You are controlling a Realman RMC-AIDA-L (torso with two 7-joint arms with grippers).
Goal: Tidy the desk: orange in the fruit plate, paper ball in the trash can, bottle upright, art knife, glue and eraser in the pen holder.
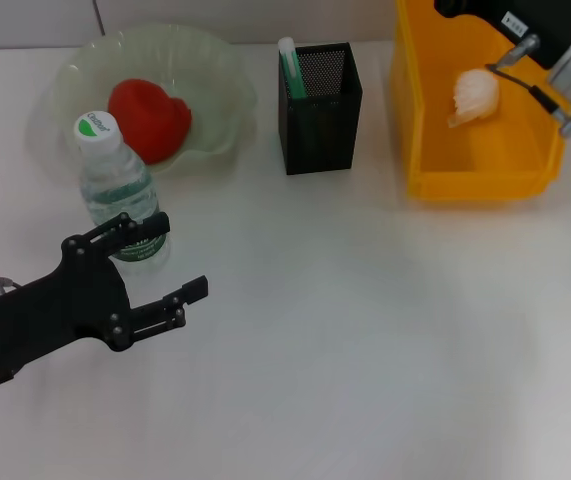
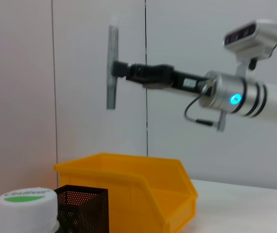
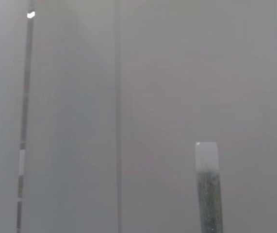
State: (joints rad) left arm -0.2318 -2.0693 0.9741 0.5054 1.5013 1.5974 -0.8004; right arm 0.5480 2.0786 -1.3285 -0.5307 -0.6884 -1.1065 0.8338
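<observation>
The bottle stands upright on the desk, in front of the fruit plate, which holds the orange. My left gripper is open and empty, just beside the bottle's label. The bottle's cap shows in the left wrist view. The art knife stands in the pen holder. The paper ball lies in the trash can. In the left wrist view my right gripper is shut on the glue, upright and high above the trash can. The glue also shows in the right wrist view. The eraser is out of view.
The right arm reaches over the trash can from the top right corner. The pen holder stands between the fruit plate and the trash can. A plain wall is behind the desk.
</observation>
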